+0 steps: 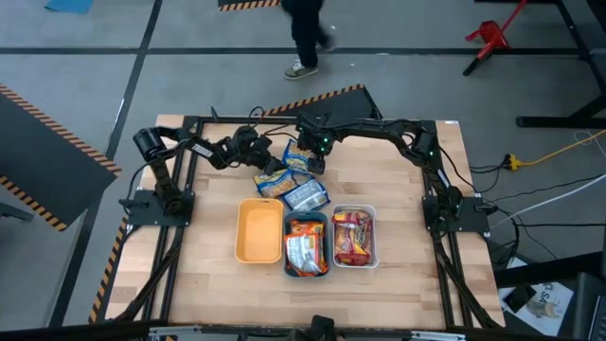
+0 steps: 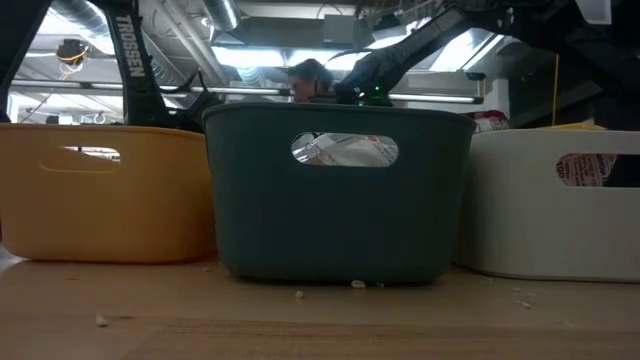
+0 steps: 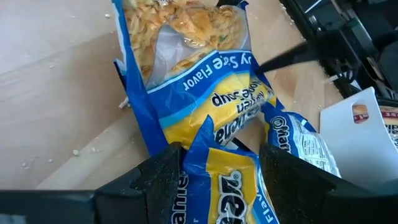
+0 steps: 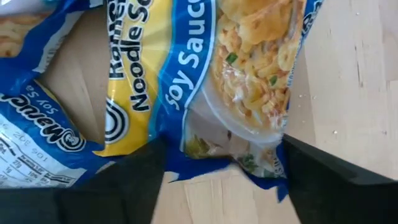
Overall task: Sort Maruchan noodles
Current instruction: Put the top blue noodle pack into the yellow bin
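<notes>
Left tool [image 3: 214, 171]: my fingers stand apart around the end of a blue-and-yellow packet [image 3: 221, 186]; I cannot tell whether they grip it.
Right tool [image 4: 221, 165]: wide, straddling the end of the soy sauce packet [image 4: 242, 81], whose long axis runs straight away from the wrist.
Loose pile [image 1: 284, 170]: on the surface between both tools, just behind the trays (each arm equally near).
Yellow tray [image 1: 258, 230]: holds no packets.
Teal tray [image 1: 306, 244], white tray [image 1: 353, 237]: both hold packets.

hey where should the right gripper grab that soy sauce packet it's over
By the blue end seam of the soy sauce packet, coming from above: it lies flat on the table, and the right gripper already straddles that edge, so that thin crinkly seam fits between the fingers.
</notes>
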`<state>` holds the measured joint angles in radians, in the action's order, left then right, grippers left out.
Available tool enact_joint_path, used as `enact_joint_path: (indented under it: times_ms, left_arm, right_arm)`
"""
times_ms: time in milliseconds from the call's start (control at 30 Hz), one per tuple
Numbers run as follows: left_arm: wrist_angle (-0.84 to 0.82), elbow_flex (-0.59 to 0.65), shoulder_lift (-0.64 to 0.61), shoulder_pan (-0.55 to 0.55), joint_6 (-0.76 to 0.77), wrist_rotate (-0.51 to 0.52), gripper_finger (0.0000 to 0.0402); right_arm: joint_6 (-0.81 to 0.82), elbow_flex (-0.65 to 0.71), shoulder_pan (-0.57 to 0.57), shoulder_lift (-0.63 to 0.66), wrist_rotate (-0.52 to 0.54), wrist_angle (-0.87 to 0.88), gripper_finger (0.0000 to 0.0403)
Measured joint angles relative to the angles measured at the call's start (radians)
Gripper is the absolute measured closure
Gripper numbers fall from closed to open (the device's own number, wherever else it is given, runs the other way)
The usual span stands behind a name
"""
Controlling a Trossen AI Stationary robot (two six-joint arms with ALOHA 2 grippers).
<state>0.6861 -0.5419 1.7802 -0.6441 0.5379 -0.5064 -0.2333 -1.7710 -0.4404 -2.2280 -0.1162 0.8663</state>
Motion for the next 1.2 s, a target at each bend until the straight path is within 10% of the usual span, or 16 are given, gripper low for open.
enact_joint_path:
  times_ms: [467, 1200]
  left_arm:
    - [0.001, -0.002, 0.0, 0.002, 0.0, -0.009, 0.0189]
    - [0.001, -0.002, -0.095, 0.032, 0.083, -0.121, 0.0189]
  right_arm:
    - [-0.011, -0.001, 0.001, 0.002, 0.014, -0.002, 0.0391]
    - [0.017, -0.002, 0.101, 0.123, 0.136, 0.134, 0.0403]
